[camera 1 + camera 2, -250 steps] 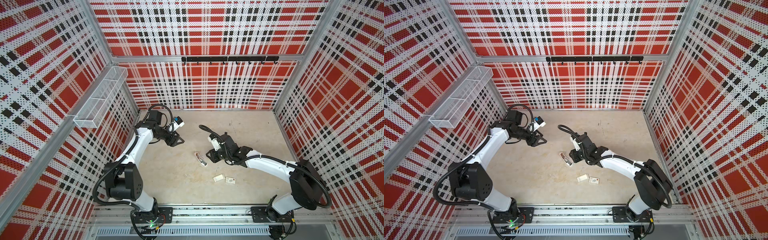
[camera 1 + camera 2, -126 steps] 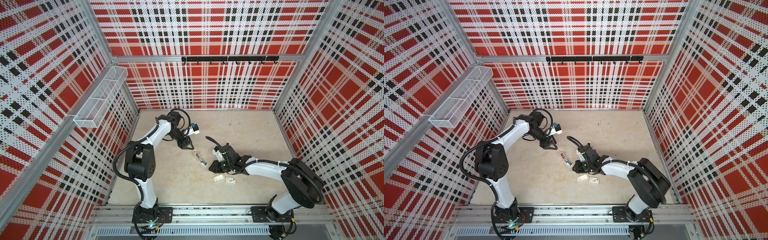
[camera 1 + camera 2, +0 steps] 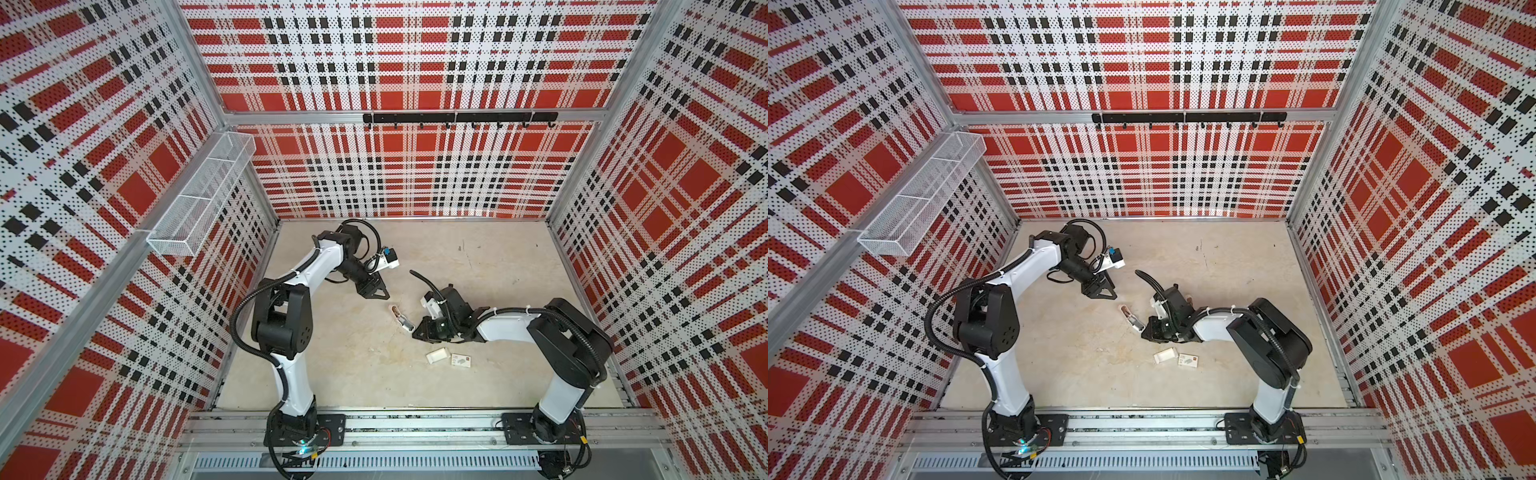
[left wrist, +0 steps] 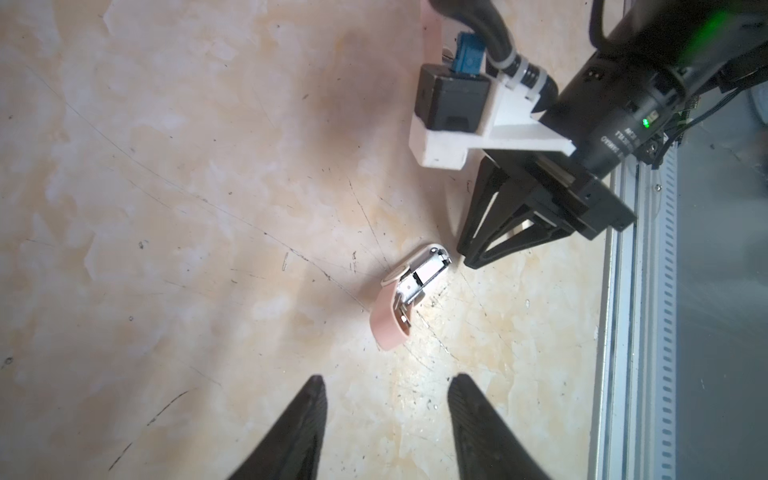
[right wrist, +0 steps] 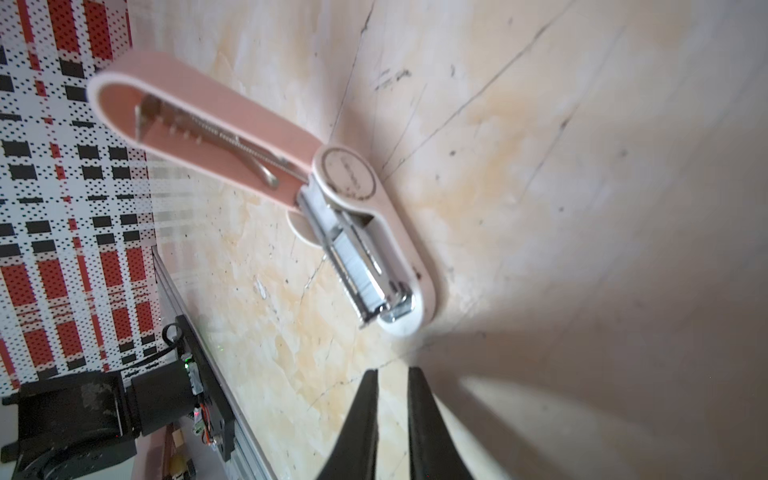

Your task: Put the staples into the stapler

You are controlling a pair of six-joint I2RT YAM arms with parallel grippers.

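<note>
The left jaws stand spread well apart above the bare counter (image 3: 478, 266), holding nothing and touching nothing. They are aimed at the stapler (image 4: 409, 291) from its lid side, near it but clear of it. The right jaws are drawn almost together, with only a thin, empty slit between the two black fingers (image 5: 368, 399). Their tips sit low at the counter just beside the stapler's metal nose, with a sliver of counter showing between. The stapler lies on the counter between the two arms, opened: its pink lid (image 5: 249, 120) is swung up and back from the hinge, and its white base lies flat. In both top views its long axis runs diagonally, lid end toward the far left and nose toward the near right. The staples (image 5: 357, 270), a ribbed silvery strip, lie in the open metal channel along that same axis. A white tray (image 3: 438, 356) and a printed sleeve (image 3: 461, 360) lie side by side on the counter near the right arm.
</note>
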